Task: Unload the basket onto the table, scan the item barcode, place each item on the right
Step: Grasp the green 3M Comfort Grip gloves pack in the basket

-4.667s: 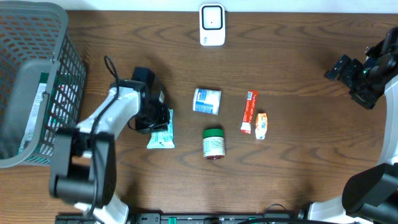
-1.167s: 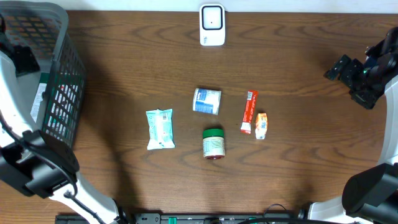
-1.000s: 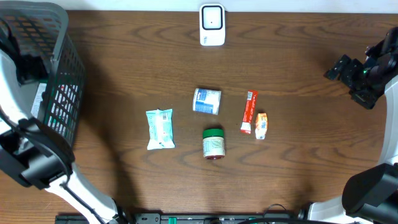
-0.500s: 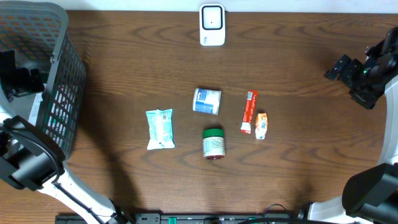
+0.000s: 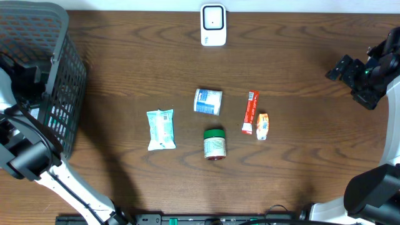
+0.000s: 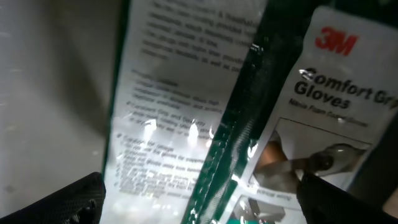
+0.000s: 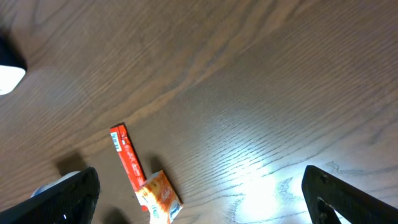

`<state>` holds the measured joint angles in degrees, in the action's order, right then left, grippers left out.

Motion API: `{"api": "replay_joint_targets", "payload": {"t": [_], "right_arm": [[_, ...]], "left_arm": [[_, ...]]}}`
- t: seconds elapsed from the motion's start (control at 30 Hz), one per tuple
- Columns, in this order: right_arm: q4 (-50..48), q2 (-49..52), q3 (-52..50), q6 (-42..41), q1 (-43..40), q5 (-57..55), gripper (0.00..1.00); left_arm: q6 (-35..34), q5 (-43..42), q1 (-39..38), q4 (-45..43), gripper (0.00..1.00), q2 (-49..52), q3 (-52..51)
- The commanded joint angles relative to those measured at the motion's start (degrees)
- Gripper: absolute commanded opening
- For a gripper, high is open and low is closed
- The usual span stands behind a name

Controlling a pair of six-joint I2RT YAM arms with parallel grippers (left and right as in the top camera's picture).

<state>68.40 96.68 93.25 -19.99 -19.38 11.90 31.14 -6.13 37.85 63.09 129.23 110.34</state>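
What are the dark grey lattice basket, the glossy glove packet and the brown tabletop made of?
Dark grey lattice basket: likely moulded plastic, matte; uniform grid walls, thick smooth rim.
Glossy glove packet: seemingly clear plastic film over a printed insert; wrinkles and glare streaks.
Brown tabletop: wood or wood-look laminate, satin; grain lines, soft light reflection.

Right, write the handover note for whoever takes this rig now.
Left fingers open, empty, inside the basket, just above the 3M gloves pack.
Right fingers open, empty, over bare table at the right.
Mid-table: wipes pack, blue-white can, green-lidded jar, red tube, orange packet; white scanner at the far edge.
Done: cannot tell what has been scanned.
Left: pick up an item and show its barcode to the scanner.
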Motion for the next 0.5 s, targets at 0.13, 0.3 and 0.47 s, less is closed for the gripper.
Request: {"api": "replay_joint_targets", "payload": {"t": [0.13,0.3,0.47], "right_arm": [[0.2,-1.1,1.1,-0.5,-0.1,0.0,0.99],[0.2,-1.1,1.1,-0.5,-0.1,0.0,0.99],[0.2,-1.1,1.1,-0.5,-0.1,0.0,0.99]], "left_arm": [[4.4,-0.8,0.1,-0.2,0.98,4.5,-0.4],[4.1,-0.8,0.1,0.2,0.98,8.6,-0.4],[4.0,-0.8,0.1,0.2,0.98,9.2,-0.3]]}}
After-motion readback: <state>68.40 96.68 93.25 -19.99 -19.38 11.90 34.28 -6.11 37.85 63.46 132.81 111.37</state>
